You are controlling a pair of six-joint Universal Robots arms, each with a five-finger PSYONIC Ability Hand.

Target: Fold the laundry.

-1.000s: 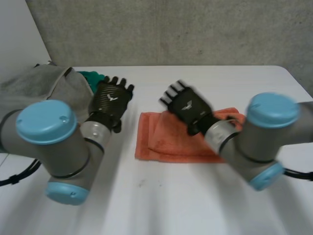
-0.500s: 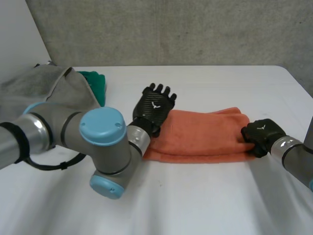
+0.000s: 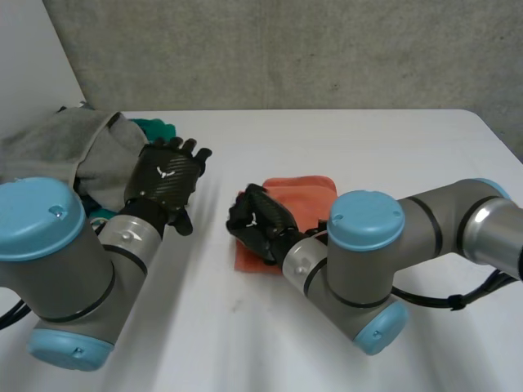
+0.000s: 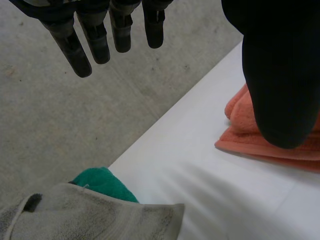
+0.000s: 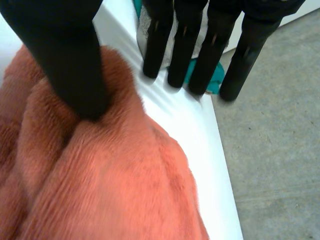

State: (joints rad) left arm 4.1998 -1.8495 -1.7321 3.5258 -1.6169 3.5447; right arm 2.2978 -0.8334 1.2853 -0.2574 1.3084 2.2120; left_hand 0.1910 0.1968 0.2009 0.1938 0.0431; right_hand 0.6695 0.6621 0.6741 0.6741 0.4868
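- While the orange towel point(image 3: 306, 194) sits folded into a thick wad near the middle of the white table point(image 3: 384, 139), the right hand point(image 3: 257, 222) is planted on the end of it nearest the left arm.
- It is terry cloth by the look of that fuzzy pile. I judge it soft, light and limp, with no stiffness to hold a crease by itself, so the layers could slump or slide if dragged.
- Best hold, to my eye: pinch a corner or the stacked edge through all the layers, not the puffy middle, and keep the other end pinned flat.
- The right hand's own wrist view shows its fingers point(image 5: 192, 55) straight, reaching past the towel's edge over bare table. The thumb point(image 5: 75, 65) comes down onto the pile. That is an open hand touching the cloth, not gripping it.
- The right arm bends back across the front of the table, elbow cap towards the camera.
- The left hand point(image 3: 167, 173) hovers apart from the towel with straight, spread fingers and nothing in it.
- It sits beside the grey cloth point(image 3: 57, 147), which is heaped at the table's left end, with a green cloth point(image 3: 155, 128) peeking out behind.
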